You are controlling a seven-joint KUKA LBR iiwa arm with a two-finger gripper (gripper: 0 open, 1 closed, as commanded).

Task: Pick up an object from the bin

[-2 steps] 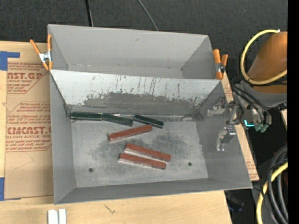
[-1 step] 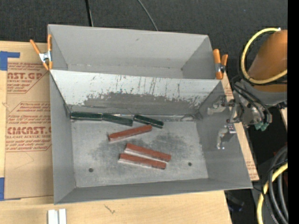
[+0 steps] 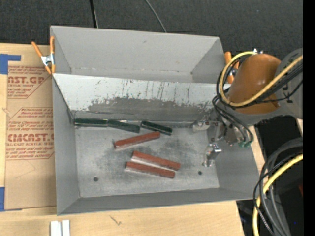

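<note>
Camera view, down into the grey metal bin (image 3: 65, 151): reached in from the right with the gripper (image 3: 210, 157), low over bare floor close to the right wall, beneath the arm's orange cover (image 3: 253, 82). Gripped nothing that could be seen; could not tell whether spread or closed. Stood apart from every loose thing. Saw nearest, to its left at mid-floor, a pair of reddish-brown bars (image 3: 155, 160) lying side by side and touching, slanted down toward the right. Saw a third reddish-brown bar (image 3: 138, 140) just behind the pair, apart from it, tilted the other way. Saw dark green sticks (image 3: 124, 126) laid roughly end to end along the foot of the back wall.
</note>
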